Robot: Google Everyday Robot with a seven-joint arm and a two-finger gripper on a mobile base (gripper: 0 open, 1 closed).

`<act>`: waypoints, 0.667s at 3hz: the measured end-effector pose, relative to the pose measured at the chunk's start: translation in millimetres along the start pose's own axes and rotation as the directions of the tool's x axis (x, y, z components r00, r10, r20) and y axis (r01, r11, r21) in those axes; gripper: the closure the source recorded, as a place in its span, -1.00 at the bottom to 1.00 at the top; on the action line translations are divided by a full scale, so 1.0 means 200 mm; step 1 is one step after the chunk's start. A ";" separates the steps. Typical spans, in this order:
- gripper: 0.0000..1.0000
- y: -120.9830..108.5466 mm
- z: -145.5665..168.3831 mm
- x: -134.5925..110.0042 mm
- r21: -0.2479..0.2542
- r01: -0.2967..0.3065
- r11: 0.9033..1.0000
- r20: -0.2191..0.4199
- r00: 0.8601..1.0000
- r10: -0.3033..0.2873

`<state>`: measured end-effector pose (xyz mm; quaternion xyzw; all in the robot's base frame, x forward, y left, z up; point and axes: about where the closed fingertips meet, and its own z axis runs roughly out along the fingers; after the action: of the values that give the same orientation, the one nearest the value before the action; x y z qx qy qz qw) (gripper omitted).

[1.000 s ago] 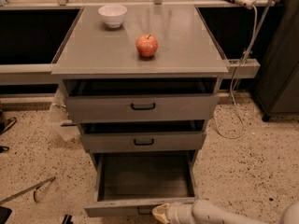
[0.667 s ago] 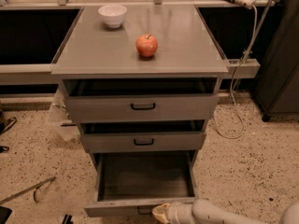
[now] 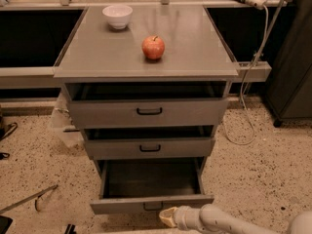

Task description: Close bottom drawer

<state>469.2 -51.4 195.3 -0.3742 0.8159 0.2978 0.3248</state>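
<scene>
The bottom drawer (image 3: 151,203) is the lowest of three grey drawers in the cabinet. It is pulled far out, and its dark inside shows empty. Its low front panel has a small black loop handle (image 3: 152,206) near the lower edge. My gripper (image 3: 168,217) comes in from the lower right on a pale arm. Its tan tip sits right in front of the front panel, just right of and below the handle. The top drawer (image 3: 148,112) and middle drawer (image 3: 149,148) stand slightly out.
A red apple (image 3: 153,48) and a white bowl (image 3: 117,16) stand on the cabinet top (image 3: 195,48). A white cable (image 3: 246,106) hangs at the right and loops on the speckled floor. A dark cabinet (image 3: 292,57) stands at far right. Thin tools (image 3: 29,199) lie on the floor at left.
</scene>
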 end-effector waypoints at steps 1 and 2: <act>1.00 -0.09 0.03 -0.06 0.020 0.015 1.000 0.013 1.000 -0.015; 1.00 -0.22 0.08 -0.15 0.028 0.036 0.999 -0.012 0.999 -0.036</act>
<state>525.1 -51.3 198.3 -0.3858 0.8150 0.2784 0.3307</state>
